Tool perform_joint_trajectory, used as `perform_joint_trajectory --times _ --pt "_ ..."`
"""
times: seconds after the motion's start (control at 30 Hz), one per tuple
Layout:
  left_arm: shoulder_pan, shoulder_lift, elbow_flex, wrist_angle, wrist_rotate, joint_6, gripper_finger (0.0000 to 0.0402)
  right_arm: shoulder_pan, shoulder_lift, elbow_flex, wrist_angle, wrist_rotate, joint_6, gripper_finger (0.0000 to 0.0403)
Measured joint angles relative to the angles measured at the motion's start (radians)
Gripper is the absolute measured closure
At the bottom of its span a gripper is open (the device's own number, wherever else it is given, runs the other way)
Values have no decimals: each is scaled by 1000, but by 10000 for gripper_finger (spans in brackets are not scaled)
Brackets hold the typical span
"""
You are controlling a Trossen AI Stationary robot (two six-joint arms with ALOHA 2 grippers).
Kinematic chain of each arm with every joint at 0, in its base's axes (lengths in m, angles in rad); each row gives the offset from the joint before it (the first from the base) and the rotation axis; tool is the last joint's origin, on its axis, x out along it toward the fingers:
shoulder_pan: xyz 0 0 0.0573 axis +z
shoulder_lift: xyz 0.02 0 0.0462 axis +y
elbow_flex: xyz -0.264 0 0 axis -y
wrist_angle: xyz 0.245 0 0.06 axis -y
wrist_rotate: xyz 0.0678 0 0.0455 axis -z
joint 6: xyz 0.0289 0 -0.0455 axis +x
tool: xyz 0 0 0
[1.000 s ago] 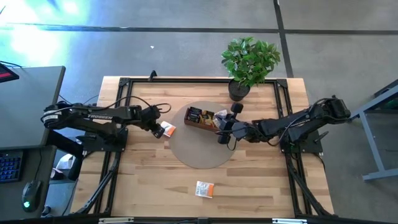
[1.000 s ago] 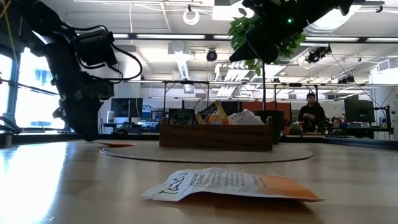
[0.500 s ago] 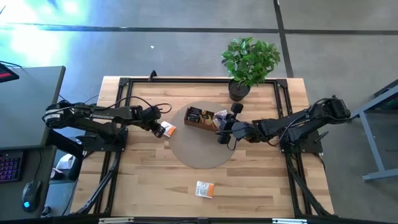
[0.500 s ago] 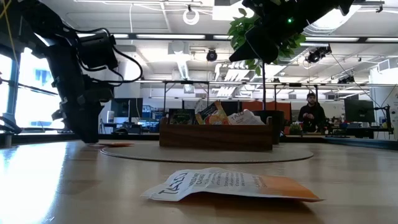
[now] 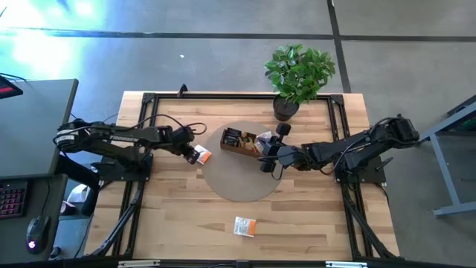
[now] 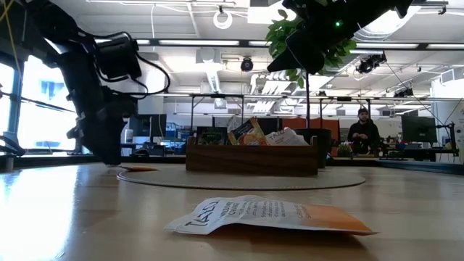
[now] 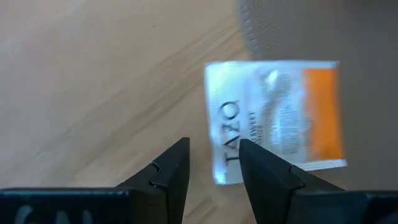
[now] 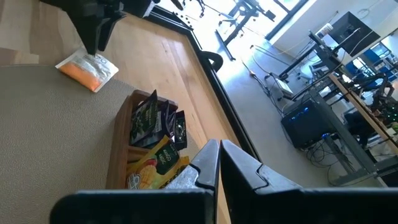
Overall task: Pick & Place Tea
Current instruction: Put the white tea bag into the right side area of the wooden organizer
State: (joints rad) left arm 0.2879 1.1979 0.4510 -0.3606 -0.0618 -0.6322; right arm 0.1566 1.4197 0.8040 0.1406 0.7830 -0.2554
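One sachet (image 7: 277,115) label-legible via left wrist — high view: blob.

One camera is looking straight down on the whole table (image 5: 171,223), while another is sitting at tabletop level, facing across it into the room. Each wrist camera is peering forward past its own fingers, the left very close to the wood; all are sharing the white-and-orange sachet (image 7: 273,115).

A potted plant (image 5: 299,74) stands near a round mat (image 5: 239,177).
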Motion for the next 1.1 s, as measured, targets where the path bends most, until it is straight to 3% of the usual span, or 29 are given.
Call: perform_joint_trajectory --times 0.8,0.9,1.03,1.1 --pt "0 101 16 62 1 33 268 0 0 0 0 0 0 391" --pt "0 106 16 62 -16 63 298 0 0 0 0 0 0 391" --pt "0 107 15 54 -38 117 379 0 0 0 0 0 0 391" --pt "0 107 15 58 -41 136 391 0 0 0 0 0 0 391"
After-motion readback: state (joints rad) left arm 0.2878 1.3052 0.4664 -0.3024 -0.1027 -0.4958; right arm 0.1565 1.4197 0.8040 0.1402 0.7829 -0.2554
